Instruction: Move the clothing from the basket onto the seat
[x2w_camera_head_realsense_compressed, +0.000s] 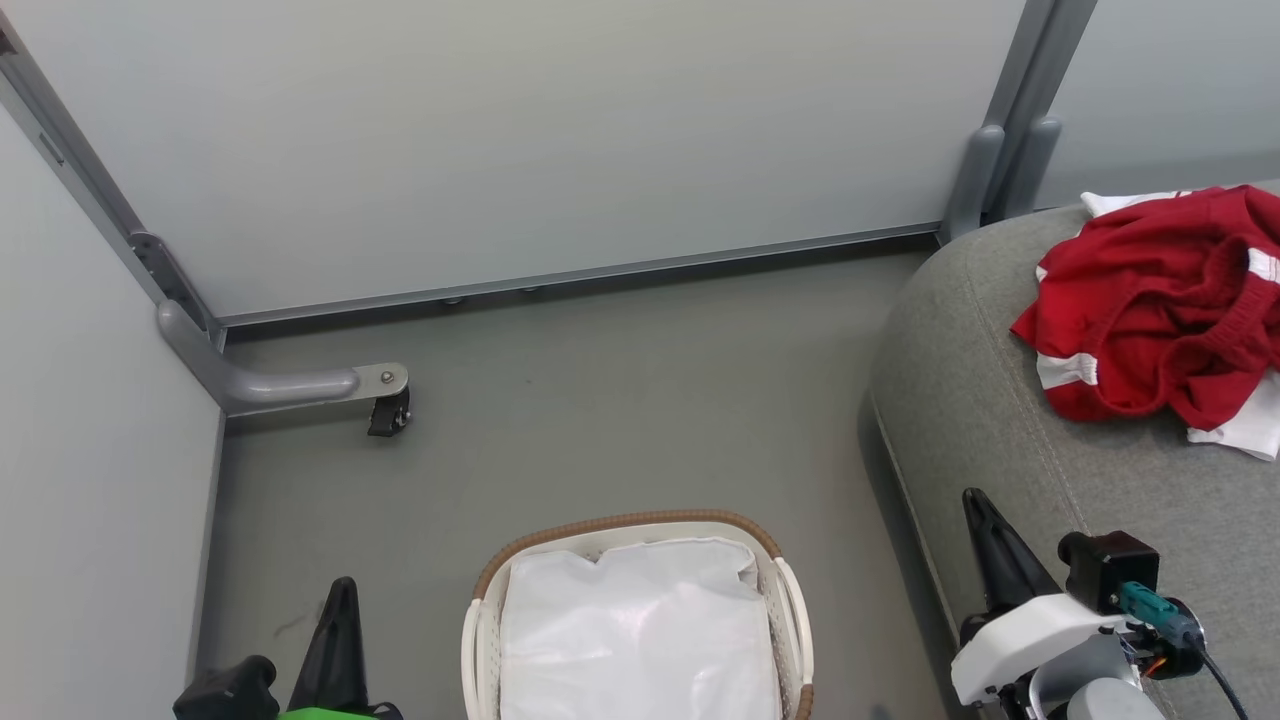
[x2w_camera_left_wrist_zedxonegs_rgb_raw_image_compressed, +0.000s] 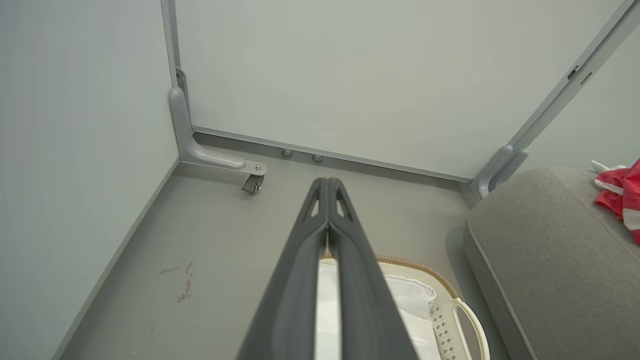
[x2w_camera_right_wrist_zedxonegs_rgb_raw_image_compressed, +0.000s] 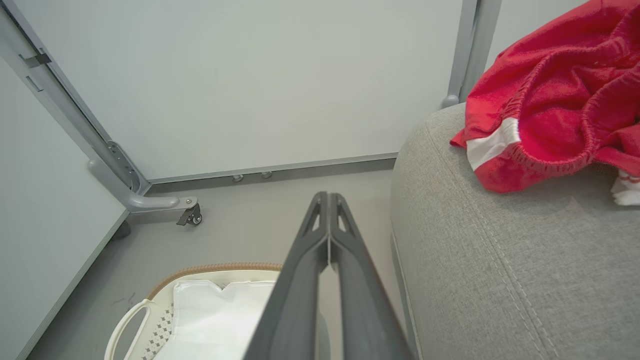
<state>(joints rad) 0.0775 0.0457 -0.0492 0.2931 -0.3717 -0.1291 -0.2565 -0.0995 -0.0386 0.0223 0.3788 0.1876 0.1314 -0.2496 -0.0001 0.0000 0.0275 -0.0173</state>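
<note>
As clothing lies on seat, right claw closed, empty, well apart, left claw likewise

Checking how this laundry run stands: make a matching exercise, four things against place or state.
1. red, white-trimmed sports clothing
2. oval white perforated plastic basket with brown woven rim
3. large grey fabric seat
4. left end effector

a. shut, empty
b. on the grey floor, holding a white fabric liner
c. heaped on the seat
d. right of the basket

Pairs: 1-c, 2-b, 3-d, 4-a.
</note>
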